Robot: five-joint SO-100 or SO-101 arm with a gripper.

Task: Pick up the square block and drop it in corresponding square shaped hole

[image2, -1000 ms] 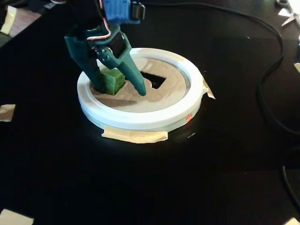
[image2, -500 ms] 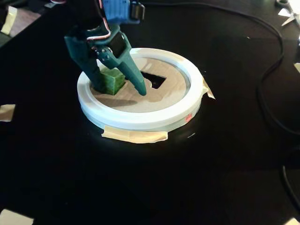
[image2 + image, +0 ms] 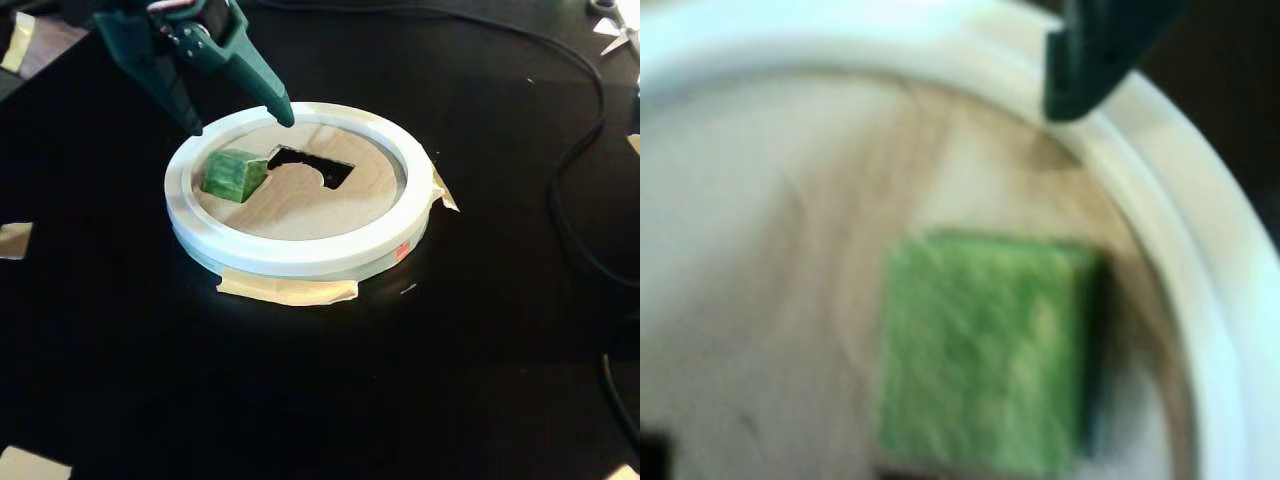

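Nearest in the fixed view, the tan board sat taped down; the square block rested on it by the left rim, tilted, just beside a dark cutout, not in it. Behind, the gripper hung released, empty — drop undone

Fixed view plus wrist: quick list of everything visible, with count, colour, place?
block: 1, green, lying on the tan board near the left rim in the fixed view, beside the dark cutout, apart from the fingers
board: 1, tan with a white rim, round, mid-table
cutout: 1 dark opening visible in the board, right of the block; its exact shape is hard to tell
tape: several beige pieces, at the board's edges and table corners
cable: 1, black, right side of the table
table: 1, black
gripper: 1, dark green, above the rim's upper left in the fixed view, fingers spread and empty
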